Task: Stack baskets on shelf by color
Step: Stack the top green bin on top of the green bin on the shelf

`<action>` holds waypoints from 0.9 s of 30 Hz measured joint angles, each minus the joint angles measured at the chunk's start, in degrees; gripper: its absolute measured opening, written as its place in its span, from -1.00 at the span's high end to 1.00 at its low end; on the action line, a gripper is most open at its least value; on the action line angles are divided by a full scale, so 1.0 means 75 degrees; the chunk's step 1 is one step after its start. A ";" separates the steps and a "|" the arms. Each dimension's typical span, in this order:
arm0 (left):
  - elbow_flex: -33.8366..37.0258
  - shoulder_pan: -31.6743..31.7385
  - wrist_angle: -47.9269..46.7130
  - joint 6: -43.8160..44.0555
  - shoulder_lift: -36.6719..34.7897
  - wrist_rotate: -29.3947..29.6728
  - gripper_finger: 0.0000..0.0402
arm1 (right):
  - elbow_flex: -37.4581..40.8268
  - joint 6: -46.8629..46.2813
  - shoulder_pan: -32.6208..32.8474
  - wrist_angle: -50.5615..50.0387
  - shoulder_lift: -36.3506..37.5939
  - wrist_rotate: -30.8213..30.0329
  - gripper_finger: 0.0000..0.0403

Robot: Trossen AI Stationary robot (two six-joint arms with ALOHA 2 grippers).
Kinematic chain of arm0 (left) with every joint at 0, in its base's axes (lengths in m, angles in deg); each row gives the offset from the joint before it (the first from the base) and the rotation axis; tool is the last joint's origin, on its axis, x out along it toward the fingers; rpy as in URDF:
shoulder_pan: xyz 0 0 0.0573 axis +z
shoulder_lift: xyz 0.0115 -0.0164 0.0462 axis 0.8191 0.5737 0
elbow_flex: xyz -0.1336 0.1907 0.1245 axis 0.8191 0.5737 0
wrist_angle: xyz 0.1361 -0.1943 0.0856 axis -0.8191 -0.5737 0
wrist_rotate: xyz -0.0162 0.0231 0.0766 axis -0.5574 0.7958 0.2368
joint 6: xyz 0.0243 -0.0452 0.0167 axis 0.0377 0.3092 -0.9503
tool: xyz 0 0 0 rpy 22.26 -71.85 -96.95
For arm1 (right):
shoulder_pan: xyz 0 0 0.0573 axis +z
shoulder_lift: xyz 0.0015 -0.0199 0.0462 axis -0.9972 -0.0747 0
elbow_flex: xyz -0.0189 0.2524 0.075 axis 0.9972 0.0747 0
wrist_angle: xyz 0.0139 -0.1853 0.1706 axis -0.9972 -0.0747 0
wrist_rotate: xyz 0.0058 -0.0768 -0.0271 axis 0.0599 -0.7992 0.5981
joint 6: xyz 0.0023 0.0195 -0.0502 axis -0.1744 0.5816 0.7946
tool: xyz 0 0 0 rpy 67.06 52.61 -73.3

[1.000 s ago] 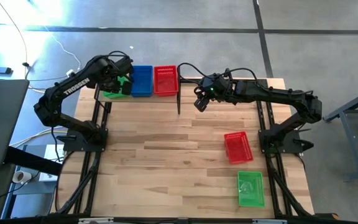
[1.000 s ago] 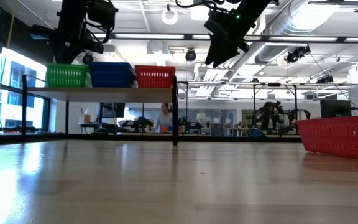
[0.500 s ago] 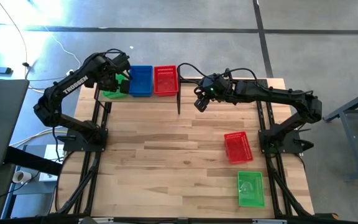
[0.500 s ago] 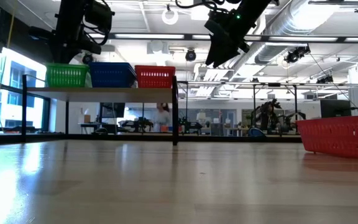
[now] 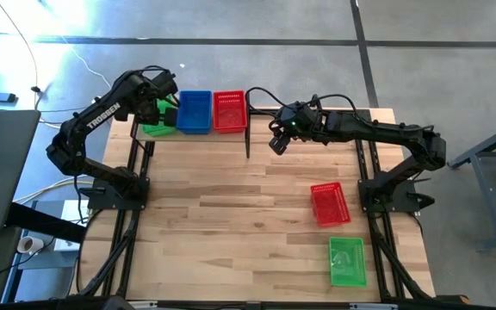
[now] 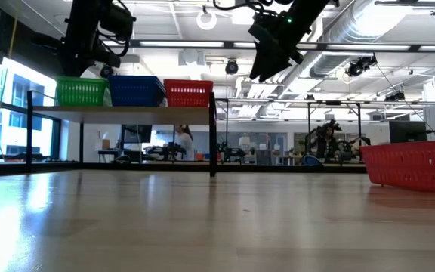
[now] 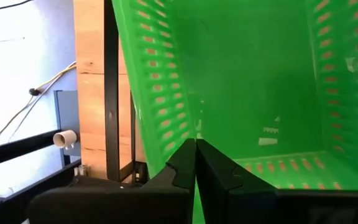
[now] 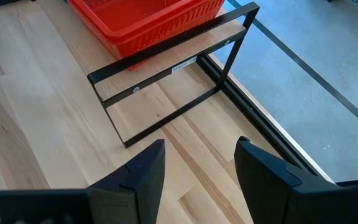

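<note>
Green basket [image 7: 247,93] beneath left end effector [image 7: 195,163]

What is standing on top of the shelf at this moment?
On the shelf stand three basket stacks in a row: green, blue, red. How many baskets each stack holds cannot be seen. The left gripper partly covers the green one from above.

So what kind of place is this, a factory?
More likely a robot lab or workshop. The low view shows bare ceiling pipes, workbenches far behind the table, and a person working there.
</note>
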 joint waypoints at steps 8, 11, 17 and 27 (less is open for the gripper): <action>0.0000 0.0145 0.0000 -0.0058 0.0000 0.0026 1.00 | 0.0000 0.0003 0.0000 -0.0001 0.0000 0.0000 0.12; 0.0000 0.0209 0.0000 -0.0124 -0.0003 0.0077 1.00 | 0.0000 0.0003 0.0000 -0.0001 0.0000 0.0000 0.12; 0.0000 0.0322 0.0000 -0.0083 -0.0003 0.0204 1.00 | 0.0000 0.0003 0.0000 0.0000 0.0000 -0.0003 0.12; 0.0000 0.0354 0.0001 0.0143 -0.0003 0.1041 1.00 | 0.0000 -0.0009 0.0000 0.0005 0.0000 -0.0003 0.12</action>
